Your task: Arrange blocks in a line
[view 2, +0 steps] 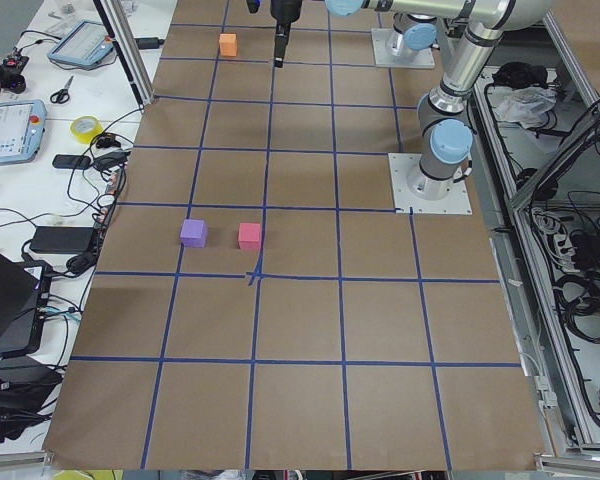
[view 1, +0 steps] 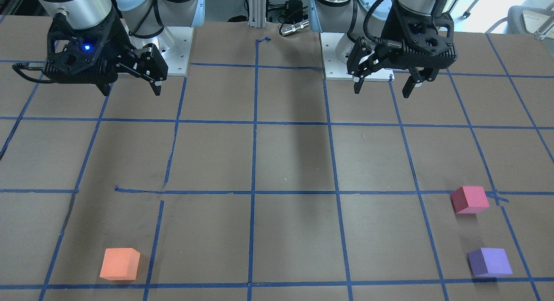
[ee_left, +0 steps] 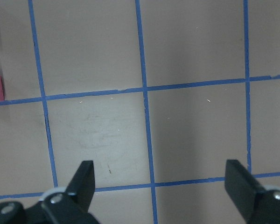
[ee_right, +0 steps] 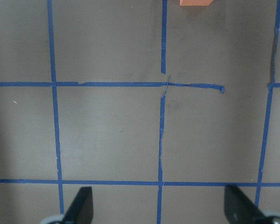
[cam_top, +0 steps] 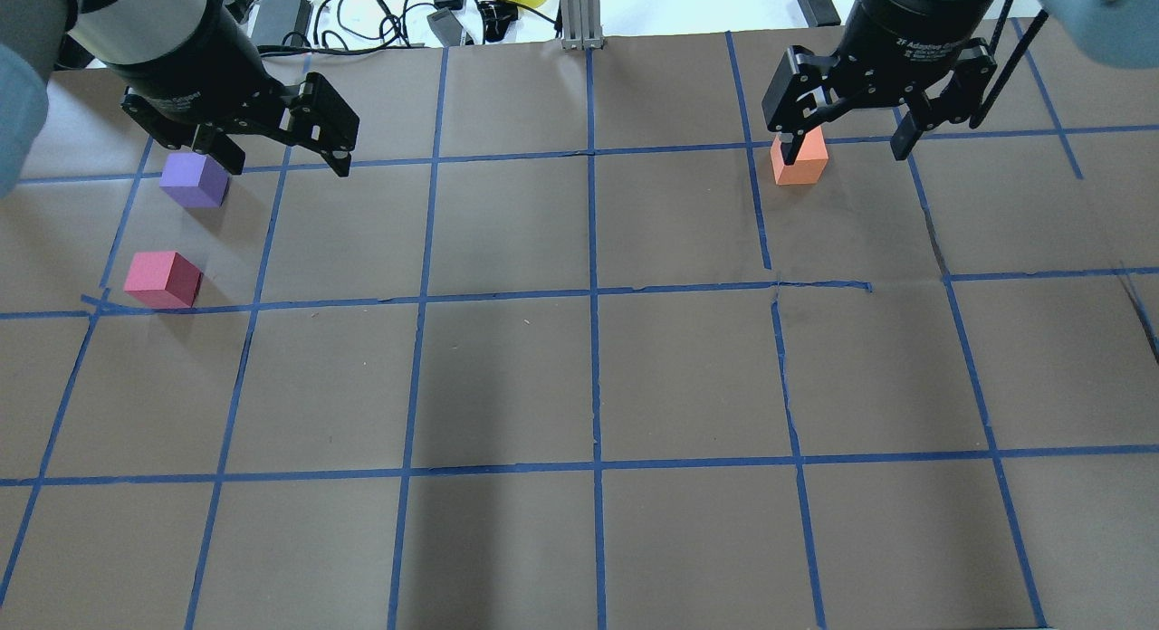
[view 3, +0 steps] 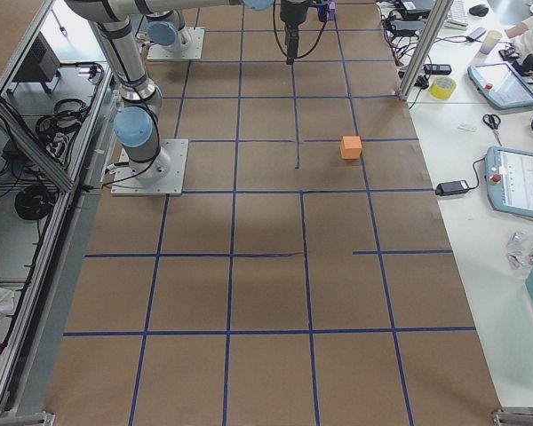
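Orange foam cube sits at the near left in the front view, the pinkish-red foam cube and purple foam cube at the near right, while the left gripper and right gripper hang spread and empty, so a crooked reach could knock a light cube away.

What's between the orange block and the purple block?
Only bare brown table paper crossed by blue tape lines; no object sits between the orange block and the purple block. The front-facing view shows the whole stretch.
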